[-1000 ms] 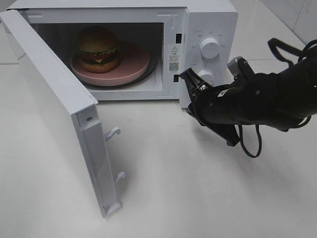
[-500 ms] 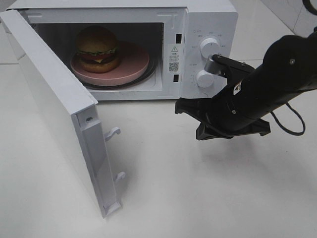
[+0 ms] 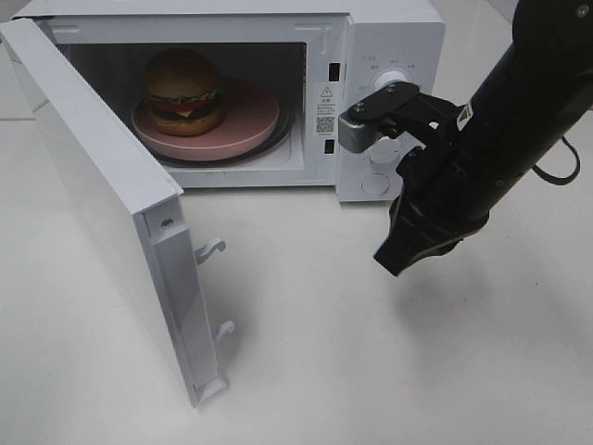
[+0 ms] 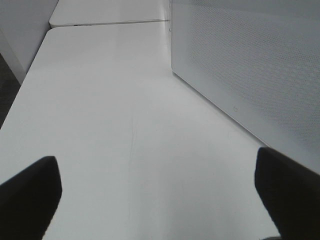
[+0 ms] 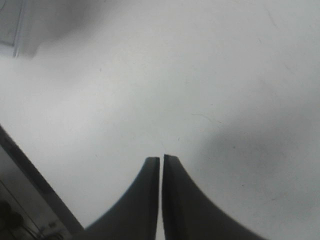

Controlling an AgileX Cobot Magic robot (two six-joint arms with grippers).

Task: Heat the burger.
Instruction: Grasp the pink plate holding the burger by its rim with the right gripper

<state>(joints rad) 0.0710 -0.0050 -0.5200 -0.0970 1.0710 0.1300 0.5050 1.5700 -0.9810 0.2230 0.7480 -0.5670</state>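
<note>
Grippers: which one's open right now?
The left gripper: its jaws stand wide apart, at the edges of its wrist view. The right gripper has its jaws nearly together, holding nothing.

One microwave (image 3: 398,37), one burger (image 3: 182,88), one pink plate (image 3: 252,130), two door hooks (image 3: 211,248) (image 3: 225,328), one black robot arm (image 3: 505,130)

The right arm (image 3: 519,111) reaches in from the right of the high view and slopes steeply downward. Its black links bend at the wrist, so the right hand (image 3: 393,256) points down and a little toward the left side. Its two dark fingers (image 5: 142,200) lie almost together, with only a thin slit between them and nothing gripped. The left hand (image 4: 159,187) has its fingertips (image 4: 27,195) spread wide apart and is empty.
</note>
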